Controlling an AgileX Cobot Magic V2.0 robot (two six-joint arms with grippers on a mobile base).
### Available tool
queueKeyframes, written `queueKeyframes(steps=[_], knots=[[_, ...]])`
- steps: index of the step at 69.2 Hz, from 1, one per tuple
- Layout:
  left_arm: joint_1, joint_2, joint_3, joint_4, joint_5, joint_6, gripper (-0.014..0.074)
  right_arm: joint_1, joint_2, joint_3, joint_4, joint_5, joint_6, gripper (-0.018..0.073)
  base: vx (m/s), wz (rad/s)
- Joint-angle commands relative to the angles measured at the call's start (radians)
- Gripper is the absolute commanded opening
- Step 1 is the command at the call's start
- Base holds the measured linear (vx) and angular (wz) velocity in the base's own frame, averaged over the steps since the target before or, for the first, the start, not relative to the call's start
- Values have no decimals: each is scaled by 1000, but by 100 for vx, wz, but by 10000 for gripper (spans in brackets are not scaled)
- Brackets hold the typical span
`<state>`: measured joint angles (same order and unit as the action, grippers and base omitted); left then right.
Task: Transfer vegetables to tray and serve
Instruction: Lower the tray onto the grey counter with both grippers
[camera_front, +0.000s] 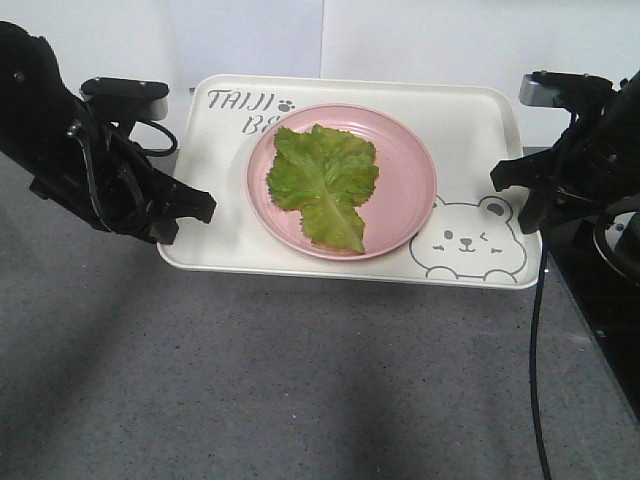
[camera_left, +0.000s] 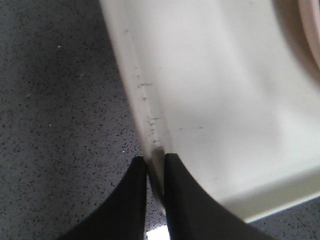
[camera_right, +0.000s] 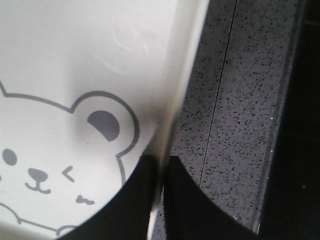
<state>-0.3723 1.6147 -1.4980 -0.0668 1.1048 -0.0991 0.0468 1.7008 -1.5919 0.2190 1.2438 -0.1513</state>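
Front view: pink plate covers the end of the tray lettering, only "TAIJI" and "B" legible; both arms cut by frame edges; left wrist view: tray surface blurred, plate only a sliver at right edge; right wrist view: bear drawing cropped left and bottom.

Tray spans between left tool and right tool; each tool pinches a side rim. Plate on tray, between the tools. Lettuce leaf on plate. Tabletop in front of both tools.
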Motion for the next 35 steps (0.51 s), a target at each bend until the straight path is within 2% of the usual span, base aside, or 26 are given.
queueKeyframes(steps=[1,9,14,35], knots=[[-14,-46,-33,-88,-95,27,-7,12,-51,-27,93,-66,-32,-6,0,0],[-14,-46,-33,-76,-80,27,-7,12,-51,-27,94,-77,-61,-6,0,0],[-14,-46,-33,-35,-65,27,-7,12,-50,-27,107,-79,-86,-6,0,0],[-14,-45,-30,120,-44,-28,-7,12,16,-28,277,-83,-182,-6,0,0]])
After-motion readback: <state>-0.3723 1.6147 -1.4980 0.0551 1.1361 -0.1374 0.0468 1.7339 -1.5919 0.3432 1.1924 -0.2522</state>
